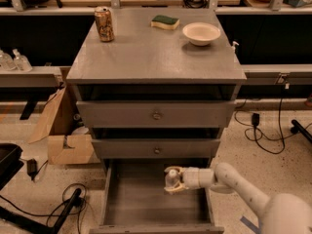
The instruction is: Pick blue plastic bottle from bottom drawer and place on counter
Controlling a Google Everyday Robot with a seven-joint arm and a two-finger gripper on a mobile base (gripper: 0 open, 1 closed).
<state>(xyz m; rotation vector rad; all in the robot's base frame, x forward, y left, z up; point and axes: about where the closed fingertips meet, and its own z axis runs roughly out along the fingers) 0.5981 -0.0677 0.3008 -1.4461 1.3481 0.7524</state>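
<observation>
Off to the left of the counter and lower down, two little clear pump bottles sat on a ledge. A cardboard box was on the floor just below the counter's left edge. On the counter itself, the gold-brown can stood upright at the back left corner, a green sponge lay at the back middle, and a pale bowl sat back right. Straight below the counter, under the two closed knobbed drawers, the bottom drawer was pulled out. The blue plastic bottle was inside it, below the counter's right half and near the drawer's back right. The gripper was right there on it, its fingers pinching the bottle from either side. The white arm reached in from the lower right of the counter.
</observation>
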